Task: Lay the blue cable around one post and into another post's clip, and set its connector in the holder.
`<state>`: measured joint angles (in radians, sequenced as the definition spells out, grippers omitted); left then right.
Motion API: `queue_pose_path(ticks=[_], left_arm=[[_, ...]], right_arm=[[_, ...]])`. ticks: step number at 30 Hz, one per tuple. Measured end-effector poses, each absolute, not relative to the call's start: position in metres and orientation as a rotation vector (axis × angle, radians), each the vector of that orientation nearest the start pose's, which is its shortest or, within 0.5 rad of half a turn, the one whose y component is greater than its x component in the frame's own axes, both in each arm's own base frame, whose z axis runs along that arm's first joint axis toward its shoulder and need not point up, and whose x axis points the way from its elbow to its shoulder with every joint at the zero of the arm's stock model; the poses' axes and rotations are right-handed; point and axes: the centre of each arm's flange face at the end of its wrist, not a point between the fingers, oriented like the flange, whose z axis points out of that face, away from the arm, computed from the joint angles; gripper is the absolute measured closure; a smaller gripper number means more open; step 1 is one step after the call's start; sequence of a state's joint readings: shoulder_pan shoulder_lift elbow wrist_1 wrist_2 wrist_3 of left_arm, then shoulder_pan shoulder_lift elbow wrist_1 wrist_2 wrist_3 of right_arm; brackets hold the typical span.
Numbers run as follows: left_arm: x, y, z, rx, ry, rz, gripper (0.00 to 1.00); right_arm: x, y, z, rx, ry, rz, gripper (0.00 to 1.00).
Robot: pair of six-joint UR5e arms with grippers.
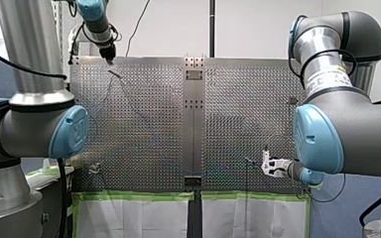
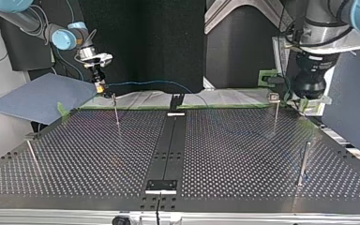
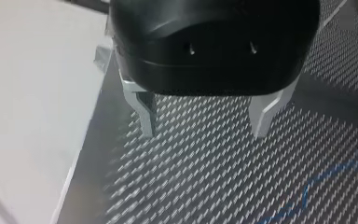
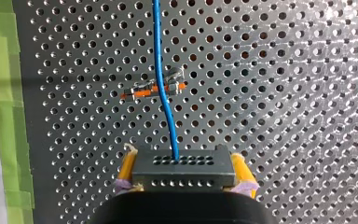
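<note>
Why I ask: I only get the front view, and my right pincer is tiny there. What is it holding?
Observer: The right wrist view shows the right pincer shut on the dark connector, between yellow pads.
Operator: What comes out of it?
Observer: The blue cable leaves the connector and crosses an orange-marked clip ahead; seated or not, I cannot tell.
Operator: And the other arm?
Observer: The left pincer is open in its wrist view, nothing between its metal fingers.

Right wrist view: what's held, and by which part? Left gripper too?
My right gripper clamps the connector by its two short ends, the blue cable leaving its front. My left gripper is open, empty.
</note>
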<state>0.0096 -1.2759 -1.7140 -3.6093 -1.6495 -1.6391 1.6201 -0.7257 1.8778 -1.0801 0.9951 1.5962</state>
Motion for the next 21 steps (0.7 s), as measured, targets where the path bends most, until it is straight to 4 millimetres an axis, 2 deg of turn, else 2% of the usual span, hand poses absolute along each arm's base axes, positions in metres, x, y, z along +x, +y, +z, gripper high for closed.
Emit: queue_pose_path(ticks=[11,21], left_arm=[[0.345,-0.153,0.439,-0.128,1.967,-0.075,0.0],[0.348,-0.179,0.368,-0.186,2.051,-0.084,0.0]], right_arm=[[0.212,-0.545,-0.02,1.698,-0.948,1.635,1.0],[0.207,-0.546,-0.02,1.698,-0.95,1.613,1.0]])
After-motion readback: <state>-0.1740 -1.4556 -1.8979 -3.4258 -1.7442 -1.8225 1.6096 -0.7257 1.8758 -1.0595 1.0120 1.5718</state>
